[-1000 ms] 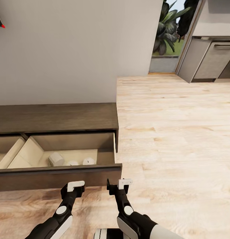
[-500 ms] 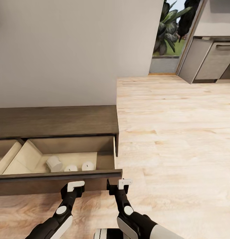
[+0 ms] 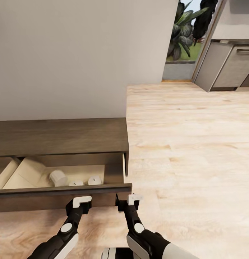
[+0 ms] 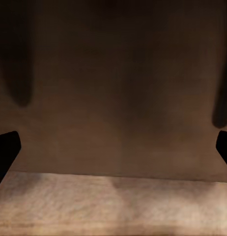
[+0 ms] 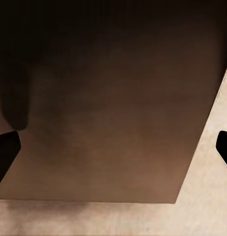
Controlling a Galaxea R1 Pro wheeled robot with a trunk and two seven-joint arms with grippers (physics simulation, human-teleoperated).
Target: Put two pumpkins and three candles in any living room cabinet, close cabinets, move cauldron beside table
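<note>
The dark-brown cabinet (image 3: 59, 136) runs along the wall with one wide drawer part-way out. On the drawer's pale beige floor are three off-white candles: one on its side (image 3: 58, 177), two upright (image 3: 75, 183) (image 3: 94, 180). My left gripper (image 3: 82, 201) and right gripper (image 3: 130, 199) are both open and sit right at the drawer front (image 3: 38, 199), with nothing between their fingers. The wrist views look close up at that brown front (image 4: 113, 88) (image 5: 103, 123), with dark fingertips (image 4: 5, 150) (image 5: 5, 147) spread to the sides. Pumpkins, cauldron and table are out of view.
Light wooden floor (image 3: 189, 151) stretches to the right of the cabinet's end. A plain wall (image 3: 67, 54) stands behind the cabinet. At the far right are grey kitchen units (image 3: 228, 66), and a glass door with plants (image 3: 183, 32) beyond.
The drawer has slid further into the cabinet while both grippers stay at its front. The view has crept forward, so less of the drawer's inside shows.
</note>
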